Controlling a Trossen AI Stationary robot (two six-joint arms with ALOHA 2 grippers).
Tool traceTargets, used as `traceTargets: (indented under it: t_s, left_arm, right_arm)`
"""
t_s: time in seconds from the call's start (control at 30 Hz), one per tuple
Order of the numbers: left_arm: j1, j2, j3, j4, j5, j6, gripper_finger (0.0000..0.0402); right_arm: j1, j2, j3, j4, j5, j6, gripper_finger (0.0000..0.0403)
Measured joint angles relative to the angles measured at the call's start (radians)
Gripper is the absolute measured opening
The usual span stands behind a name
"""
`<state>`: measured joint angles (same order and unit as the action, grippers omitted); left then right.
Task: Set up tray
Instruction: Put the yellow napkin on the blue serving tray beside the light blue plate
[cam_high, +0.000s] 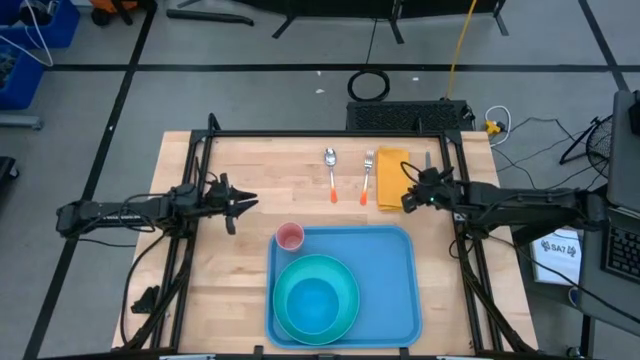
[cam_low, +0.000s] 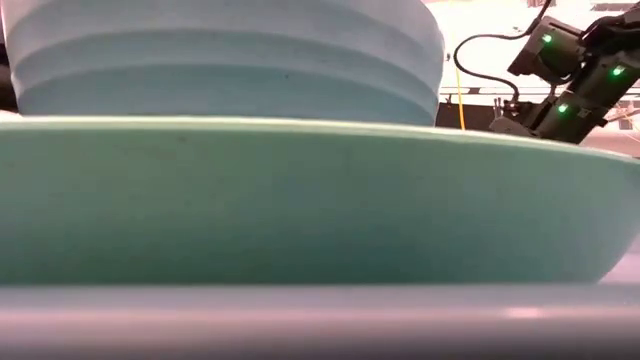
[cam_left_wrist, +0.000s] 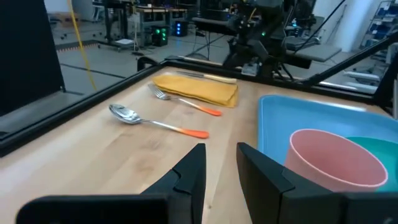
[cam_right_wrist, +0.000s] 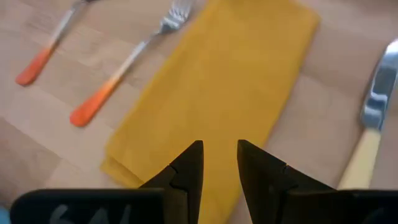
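Observation:
The light-blue tray (cam_high: 390, 290) lies at the table's near middle. It carries a teal plate (cam_high: 340, 275) with a blue bowl (cam_high: 312, 303) in it, and a pink cup (cam_high: 290, 237) stands upright in its far-left corner. Beyond the tray lie a spoon (cam_high: 331, 172), a fork (cam_high: 367, 175) and a folded yellow napkin (cam_high: 391, 178). My left gripper (cam_left_wrist: 221, 149) is open, left of the cup (cam_left_wrist: 336, 165), well above bare wood. My right gripper (cam_right_wrist: 220, 144) is open, above the napkin's (cam_right_wrist: 230, 81) near end; the fingers show no hold on it.
A knife (cam_right_wrist: 370, 124) with a pale handle lies on the wood beside the napkin's right edge. The spoon (cam_left_wrist: 155, 122) and fork (cam_left_wrist: 186, 102) have orange handle ends. A black frame (cam_high: 320, 133) rims the table. Plate and bowl fill the low view, with my right arm (cam_low: 570, 70) behind.

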<state>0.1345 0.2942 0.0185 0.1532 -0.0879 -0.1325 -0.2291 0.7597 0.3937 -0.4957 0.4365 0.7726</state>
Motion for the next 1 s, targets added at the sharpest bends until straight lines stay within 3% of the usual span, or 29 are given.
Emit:
traceTargets:
  t_s: [0.17, 0.33, 0.67, 1.0]
  left_arm:
    - [0.0, 0.0, 0.0, 0.0, 0.0, -0.007, 0.0093]
    - [0.0, 0.0, 0.0, 0.0, 0.0, -0.007, 0.0093]
    - [0.0, 0.0, 0.0, 0.0, 0.0, -0.006, 0.0093]
    - [0.0, 0.0, 0.0, 0.0, 0.0, -0.006, 0.0093]
  right_arm:
    - [0.027, -0.017, -0.066, -0.034, -0.075, 0.124, 0.0089]
    - [0.069, -0.075, -0.102, -0.032, -0.073, 0.199, 0.0089]
    - [0.074, -0.127, -0.107, -0.025, -0.07, 0.167, 0.009]
    - [0.074, -0.128, -0.107, -0.031, -0.074, 0.191, 0.0152]
